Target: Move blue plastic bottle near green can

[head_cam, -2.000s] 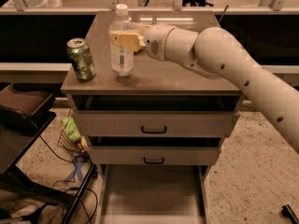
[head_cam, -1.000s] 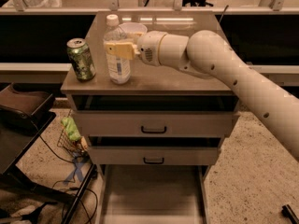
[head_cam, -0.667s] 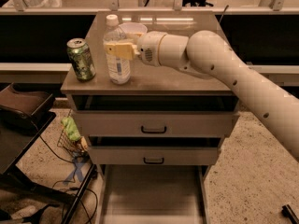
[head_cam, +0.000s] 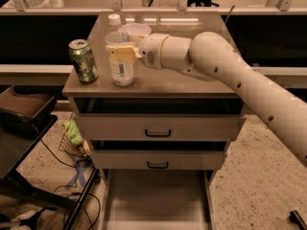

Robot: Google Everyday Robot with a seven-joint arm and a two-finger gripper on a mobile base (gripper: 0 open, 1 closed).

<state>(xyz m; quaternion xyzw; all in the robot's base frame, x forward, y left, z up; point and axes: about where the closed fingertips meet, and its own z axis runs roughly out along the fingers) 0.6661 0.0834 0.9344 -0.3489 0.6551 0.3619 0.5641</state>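
Observation:
The blue plastic bottle (head_cam: pixel 120 56), clear with a white cap and a pale label, stands upright on the cabinet top (head_cam: pixel 192 83) near its front left. My gripper (head_cam: pixel 119 53) reaches in from the right, its yellowish fingers (head_cam: pixel 125 54) open around the bottle's middle. The green can (head_cam: pixel 83 61), with a silver top, stands upright just left of the bottle, a small gap between them. My white arm (head_cam: pixel 230 73) crosses the cabinet top from the right.
A white bowl (head_cam: pixel 136 31) sits behind the bottle. The cabinet has drawers (head_cam: pixel 158 127) below, the lowest pulled out. A dark chair (head_cam: pixel 21 109) and a wire basket (head_cam: pixel 72 143) with cables stand on the floor at left. A railing runs behind.
The bottle, then held in my gripper, has moved left and forward toward the can between two seconds and one second ago. Since then nothing has visibly moved.

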